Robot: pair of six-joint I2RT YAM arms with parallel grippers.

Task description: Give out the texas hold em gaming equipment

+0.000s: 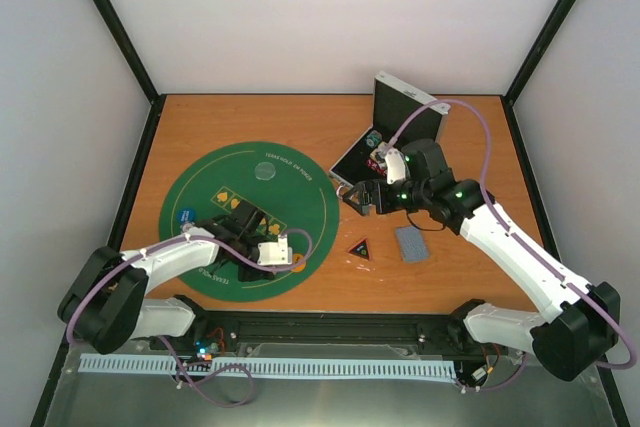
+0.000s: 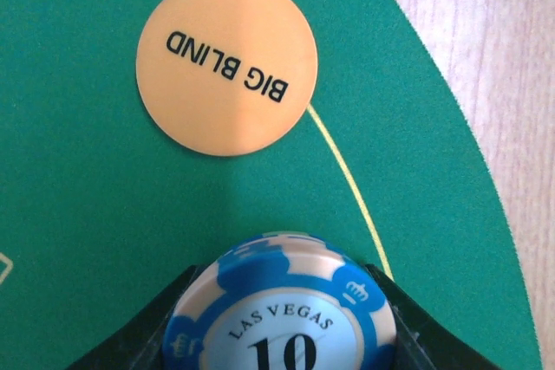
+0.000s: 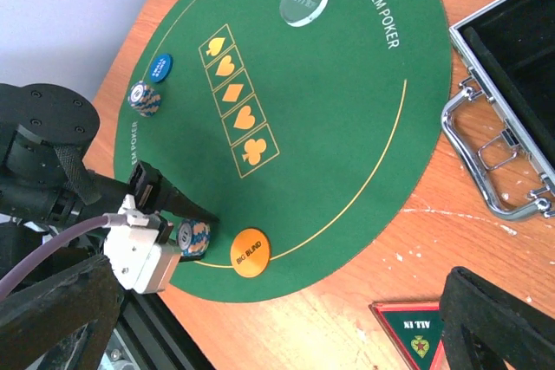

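Wood-grain table (image 1: 330, 117) carries the round green felt mat (image 1: 290, 197). Both my wrist cams read print: left gripper (image 2: 277, 344) clamps a ridged blue-striped chip (image 2: 282, 301) (a 10) at mat edge, near smooth orange disc (image 2: 226, 64), "BIG BLIND". Right gripper (image 1: 358, 197) gapes wide.

The blue chip (image 2: 279, 301) runs off the bottom edge, so its number is cut in half; the left gripper (image 2: 279, 340) pinching it shows only as two dark corners; from above, the orange disc (image 1: 298, 263) peeks out from behind that arm's camera (image 1: 272, 252). The right gripper (image 3: 277, 314) is just two dark blurry lumps, far apart; one hides a corner of the black triangle marker (image 3: 406, 335), which the edge also cuts; the silver case (image 3: 499, 158) runs off the side; the bits (image 1: 374, 140) inside it are too small to tell.
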